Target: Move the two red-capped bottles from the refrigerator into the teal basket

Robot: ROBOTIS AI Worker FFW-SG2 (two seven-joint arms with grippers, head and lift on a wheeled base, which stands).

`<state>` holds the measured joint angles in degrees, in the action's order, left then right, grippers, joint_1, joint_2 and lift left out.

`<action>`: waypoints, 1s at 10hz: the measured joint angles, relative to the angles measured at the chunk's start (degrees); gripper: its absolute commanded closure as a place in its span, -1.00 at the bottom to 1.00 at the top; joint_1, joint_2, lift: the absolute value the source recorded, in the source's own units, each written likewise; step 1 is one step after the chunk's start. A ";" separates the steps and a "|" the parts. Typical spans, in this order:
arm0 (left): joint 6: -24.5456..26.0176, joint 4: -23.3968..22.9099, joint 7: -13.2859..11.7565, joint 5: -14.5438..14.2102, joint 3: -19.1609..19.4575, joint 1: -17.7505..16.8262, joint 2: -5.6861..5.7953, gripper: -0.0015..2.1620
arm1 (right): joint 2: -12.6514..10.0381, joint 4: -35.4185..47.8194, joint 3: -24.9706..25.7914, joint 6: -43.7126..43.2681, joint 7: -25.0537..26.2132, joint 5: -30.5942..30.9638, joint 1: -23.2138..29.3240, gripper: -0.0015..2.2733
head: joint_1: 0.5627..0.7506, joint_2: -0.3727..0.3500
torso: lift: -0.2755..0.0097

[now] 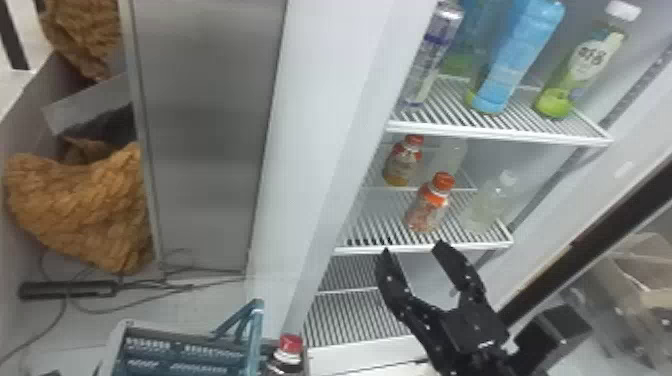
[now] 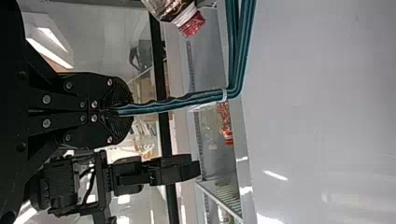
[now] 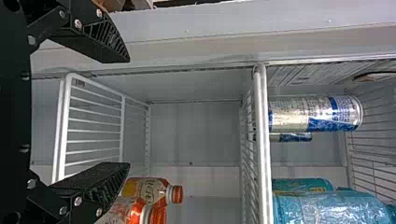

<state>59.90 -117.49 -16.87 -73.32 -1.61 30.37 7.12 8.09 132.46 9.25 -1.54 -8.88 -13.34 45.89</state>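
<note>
The task is judged to be partly done. A dark plastic bottle with a bright red cap [image 1: 291,345] is seen at the right side of the teal plastic basket [image 1: 252,332], just beside its handle, and is probably one that has been placed inside. On the middle white wire shelf [image 1: 425,248] of the refrigerator, two small clear plastic bottles with orange-red caps are found: the front one [image 1: 427,210] near the middle of the front edge, the rear one [image 1: 402,162] farther back to the left. If these are counted as red-capped, at least one is left to be moved; whether they are the ones meant cannot be settled.

The ridged teal handle [image 2: 187,99] is grasped by the clenched fingers of the left gripper [image 2: 116,110]. The fingers of the right gripper [image 1: 413,248] are spread, with nothing held, just in front of the shelf's front edge. For a further pick, they would need to be raised and passed around the front bottle.

The basket is cut off by the head view's bottom edge, as is the dark bottle's base, so its footing is hidden. How many bottles lie inside cannot be told. In the right wrist view, the lower parts of both orange-red-capped bottles are covered by a finger or cropped.
</note>
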 measured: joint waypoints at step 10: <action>0.12 0.00 0.00 -0.04 0.01 0.14 0.00 0.07 | -0.18 0.42 0.30 -0.01 0.00 0.29 0.21 -0.78 | 0.41 -0.94 | -0.64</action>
<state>60.03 -117.49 -16.87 -73.36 -1.60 30.51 7.12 7.91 132.88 9.56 -1.55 -8.88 -13.04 46.09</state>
